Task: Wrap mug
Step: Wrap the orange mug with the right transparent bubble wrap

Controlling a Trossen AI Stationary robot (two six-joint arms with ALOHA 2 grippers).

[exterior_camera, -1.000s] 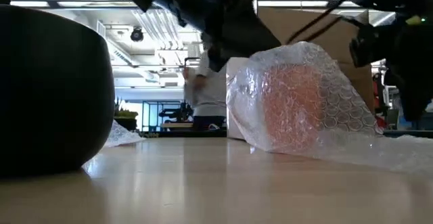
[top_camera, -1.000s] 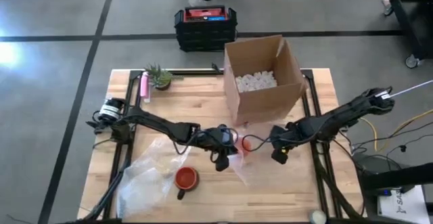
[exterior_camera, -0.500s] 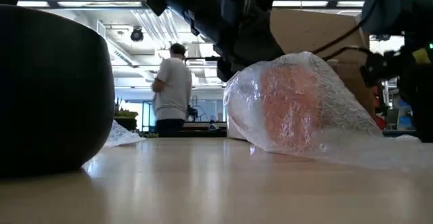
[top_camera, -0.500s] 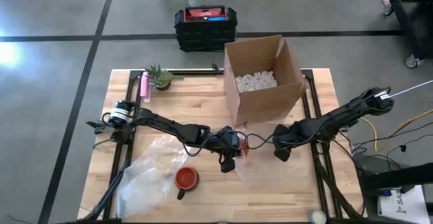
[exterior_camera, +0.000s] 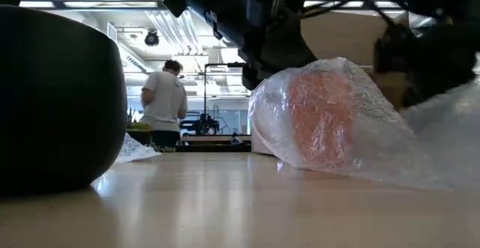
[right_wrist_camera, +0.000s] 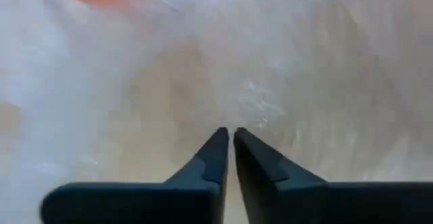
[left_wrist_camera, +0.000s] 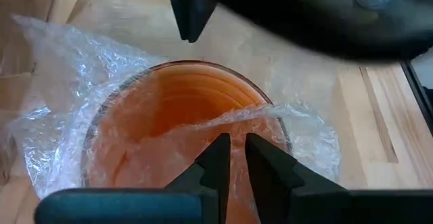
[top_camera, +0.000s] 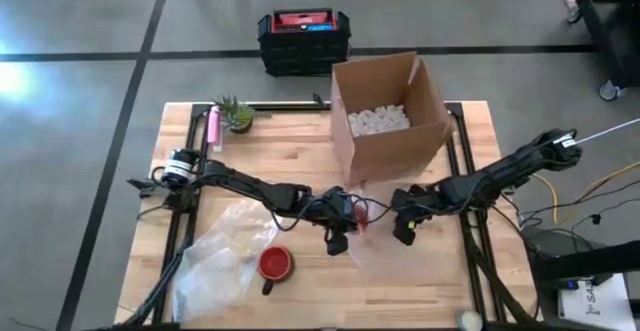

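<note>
right gripper [top_camera: 403, 233] slid closer, jaws pinching crinkly bubble wrap [top_camera: 385, 256] beside orange mug [exterior_camera: 319, 121].

4 cameras around the wrapped mug [top_camera: 360, 215]
1 overhead, 1 level with the surface [top_camera: 290, 156], 2 wrist views close above the mug.

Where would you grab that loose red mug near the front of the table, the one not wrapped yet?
Probably by its handle, coming straight down from above. The red mug stands upright with its mouth open to the ceiling, and the handle sticks out toward the table's front edge, free of the bubble wrap beside it. The rim is another option.
</note>
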